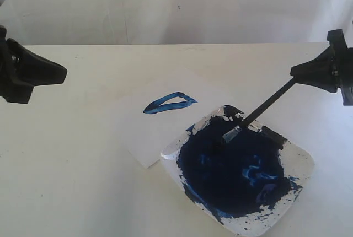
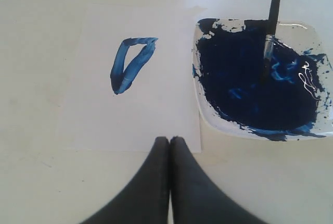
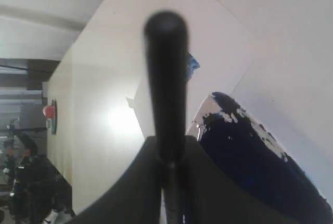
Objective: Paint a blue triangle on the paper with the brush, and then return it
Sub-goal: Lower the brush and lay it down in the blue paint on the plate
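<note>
The right gripper is clamped narrowly on the upper end of the thin black-handled paintbrush, its two black fingers pinching the handle from either side (the right wrist view shows the handle standing up out of the closed pinch). The brush is tilted. Its handle slants down and to the left from the gripper, and its silver ferrule and bristle tip rest in the dark blue paint pool at the far side of the square clear plastic dish. The dish sits at the near right of the off-white table, right up against the right edge of the white rectangular sheet of paper. On the paper, just left of and beyond the dish, lies the small flattened blue triangle, an elongated outline of wet strokes, apart from the dish. The left gripper hangs at the left over the table, well apart from the brush, its black fingers pressed together with nothing between them.
</note>
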Controlling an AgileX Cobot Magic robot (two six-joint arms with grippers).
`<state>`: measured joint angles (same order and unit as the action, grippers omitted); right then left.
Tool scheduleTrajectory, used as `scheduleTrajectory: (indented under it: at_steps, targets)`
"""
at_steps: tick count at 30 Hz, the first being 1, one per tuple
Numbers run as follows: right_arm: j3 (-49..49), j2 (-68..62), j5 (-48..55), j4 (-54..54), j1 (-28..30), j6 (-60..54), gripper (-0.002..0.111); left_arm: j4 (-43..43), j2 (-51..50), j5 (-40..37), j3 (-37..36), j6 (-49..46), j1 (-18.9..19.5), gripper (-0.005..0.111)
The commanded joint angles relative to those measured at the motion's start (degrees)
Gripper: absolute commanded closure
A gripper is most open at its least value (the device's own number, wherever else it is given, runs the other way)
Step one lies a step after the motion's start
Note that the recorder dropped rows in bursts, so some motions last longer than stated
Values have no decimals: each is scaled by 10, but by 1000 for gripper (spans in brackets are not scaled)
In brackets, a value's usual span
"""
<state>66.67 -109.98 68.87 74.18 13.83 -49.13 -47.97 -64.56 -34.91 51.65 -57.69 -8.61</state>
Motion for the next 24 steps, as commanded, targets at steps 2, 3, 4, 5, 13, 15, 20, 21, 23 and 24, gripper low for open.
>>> scheduleTrajectory:
  at_steps: [2, 3, 4, 5, 13, 15, 20, 21, 23, 24]
  targets:
    - [-1, -55, 11, 18, 11, -21, 108, -8, 5, -4, -3, 2, 0, 107]
    - [-1, -62, 11, 20, 11, -21, 108, -8, 5, -3, -3, 2, 0, 107]
    - [-1, -68, 11, 23, 11, -21, 108, -8, 5, -3, -3, 2, 0, 107]
    - [-1, -73, 11, 26, 11, -21, 108, -8, 5, -3, -3, 2, 0, 107]
    - [-1, -107, 11, 31, 11, -21, 108, -8, 5, -3, -3, 2, 0, 107]
    - [-1, -115, 11, 30, 11, -21, 108, -8, 5, -3, -3, 2, 0, 107]
    - [-1, -128, 11, 26, 11, -20, 108, -8, 5, -3, -3, 2, 0, 107]
    - [-1, -129, 11, 24, 11, -19, 108, -8, 5, -3, -3, 2, 0, 107]
    - [-1, -135, 11, 23, 11, -18, 108, -8, 5, -3, -3, 2, 0, 107]
    - [-1, -138, 11, 22, 11, -18, 108, -8, 5, -3, -3, 2, 0, 107]
